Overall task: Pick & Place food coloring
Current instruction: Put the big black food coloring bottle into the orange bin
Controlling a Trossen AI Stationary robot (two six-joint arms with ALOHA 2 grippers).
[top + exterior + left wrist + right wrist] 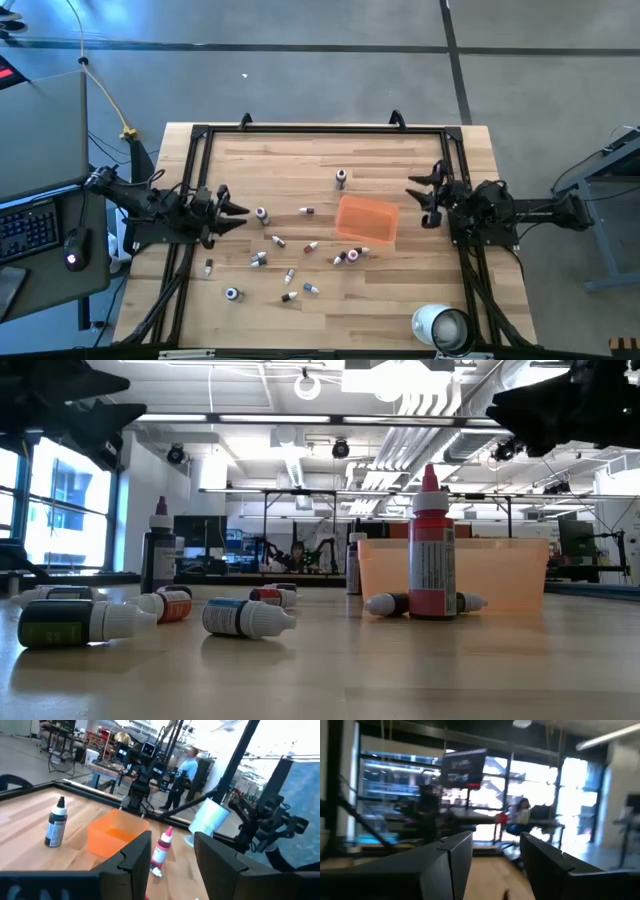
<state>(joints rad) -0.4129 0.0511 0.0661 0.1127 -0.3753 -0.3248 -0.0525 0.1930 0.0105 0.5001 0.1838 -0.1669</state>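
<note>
No words or numbers are showing clearly enough to read. The red bottle (pixel 431 545) standing by the orange tray (pixel 500 565) is wearing a white label with tiny print, but the print is too small to make out. The dark bottle (pixel 56 822) in the left wrist view is also carrying a label, and it is too blurry to read. The bottles lying on the table (pixel 330 305) are showing labels too, with no letters clear.

2 dark jointed arms, black angular 2-finger hands (pixel 232 209)
</note>
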